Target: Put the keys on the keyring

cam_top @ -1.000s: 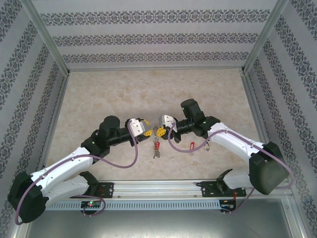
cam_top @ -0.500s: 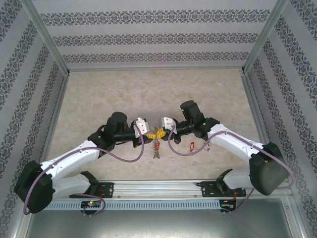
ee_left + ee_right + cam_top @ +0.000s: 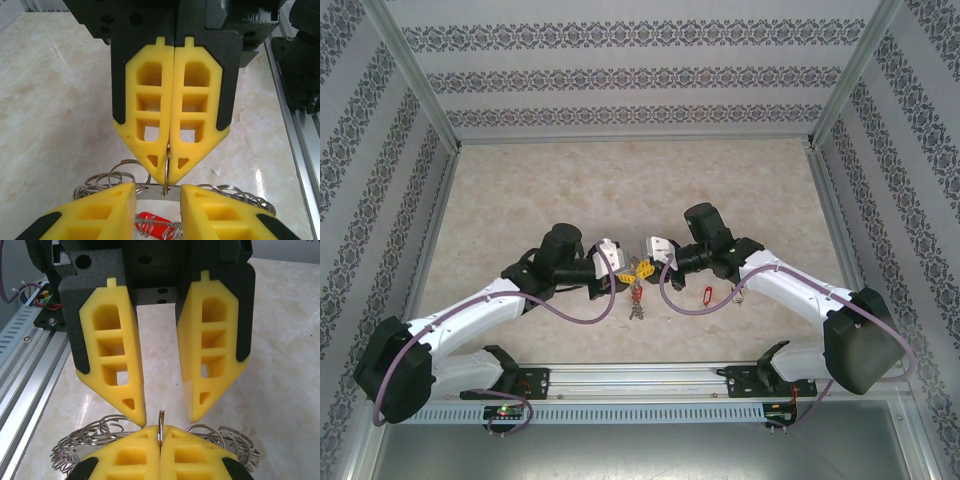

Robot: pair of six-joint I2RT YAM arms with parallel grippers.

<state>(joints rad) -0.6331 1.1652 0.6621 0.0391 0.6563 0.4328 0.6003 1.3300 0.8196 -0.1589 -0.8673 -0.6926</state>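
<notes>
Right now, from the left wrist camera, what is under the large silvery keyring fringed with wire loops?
A red plastic key head peeks out beneath the silvery looped keyring. Its blade and anything lower are hidden by wire loops.

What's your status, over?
Right gripper shut on keyring. Left gripper open, straddling it. Red key loose on table. No obstruction seen.

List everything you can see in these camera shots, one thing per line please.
table: one, beige marble, inside the enclosure
walls: three, patterned grey-white, around the table
keyring: one, silvery, fringed with wire loops, near middle of the table
keys: two, red heads, one at the keyring, one on the table right of it
left end effector: one, yellow, open, tips either side of a keyring loop
right end effector: one, yellow, shut on that loop
</notes>
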